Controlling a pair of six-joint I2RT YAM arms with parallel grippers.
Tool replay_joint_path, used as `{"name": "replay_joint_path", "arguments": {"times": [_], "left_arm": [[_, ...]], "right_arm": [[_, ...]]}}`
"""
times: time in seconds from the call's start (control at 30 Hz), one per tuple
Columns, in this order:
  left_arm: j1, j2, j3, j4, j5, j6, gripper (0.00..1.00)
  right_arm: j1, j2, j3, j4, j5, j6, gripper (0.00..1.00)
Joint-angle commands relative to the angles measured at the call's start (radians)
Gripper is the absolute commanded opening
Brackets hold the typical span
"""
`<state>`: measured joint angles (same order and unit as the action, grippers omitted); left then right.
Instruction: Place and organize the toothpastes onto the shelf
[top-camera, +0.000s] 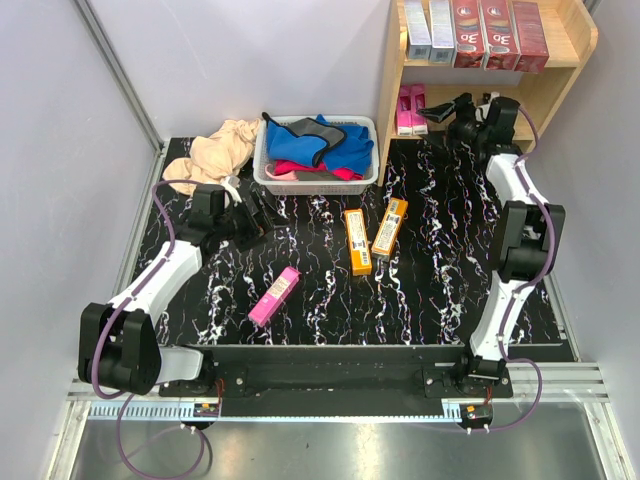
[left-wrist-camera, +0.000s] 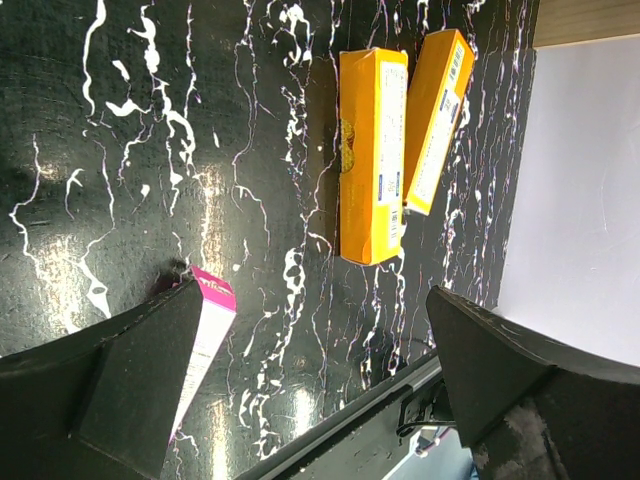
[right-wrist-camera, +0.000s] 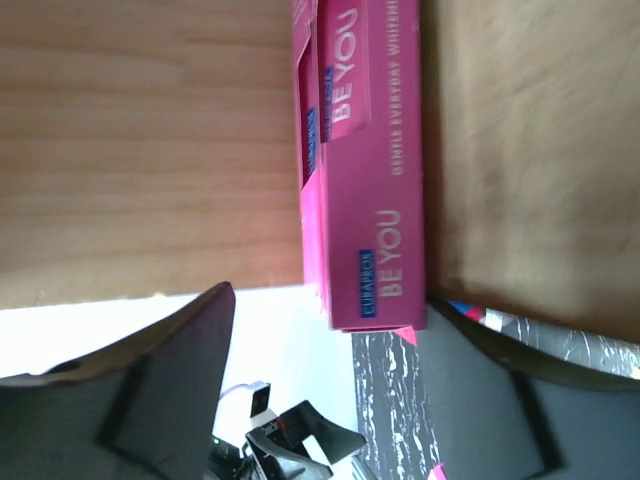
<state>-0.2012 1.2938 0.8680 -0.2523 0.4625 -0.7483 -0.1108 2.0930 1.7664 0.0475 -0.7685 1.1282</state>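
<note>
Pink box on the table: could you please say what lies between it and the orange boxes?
Just bare tabletop between pink box and orange boxes, in the top view.

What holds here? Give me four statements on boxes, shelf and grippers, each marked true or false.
1. Two orange boxes lie on the table. True.
2. The left gripper holds a box. False: it is open and empty.
3. Five boxes stand on the top tier of the shelf. True.
4. The lower tier is bare. False: two pink boxes stand there.
</note>
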Motion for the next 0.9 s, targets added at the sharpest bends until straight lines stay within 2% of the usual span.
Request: {"name": "replay_joint_path", "arguments": {"times": [0.0,0.13,0.37,0.53,0.87], "left_arm": [[-0.009,-0.007,-0.006,0.035,0.021,0.021,0.99],[-0.012,-0.008,-0.012,0.035,0.024,0.021,0.99],[-0.018,-0.011,-0.026,0.035,0.021,0.021,0.99],[-0.021,-0.019,-0.03,0.033,0.019,0.026,0.99],[-0.036,-0.033,-0.031,0.002,-0.004,0.11,0.99]], "right_arm": [[0.005,-0.065,-0.082,-0.103,0.078,-0.059,0.84],[0.005,-0.096,-0.11,-0.15,0.104,-0.088,0.93],[0.005,-0.157,-0.177,-0.103,0.095,-0.097,1.0],[0.005,-0.241,-0.24,0.008,0.087,-0.067,1.0],[0.005,-0.352,-0.338,0.061,0.078,-0.051,1.0]]}}
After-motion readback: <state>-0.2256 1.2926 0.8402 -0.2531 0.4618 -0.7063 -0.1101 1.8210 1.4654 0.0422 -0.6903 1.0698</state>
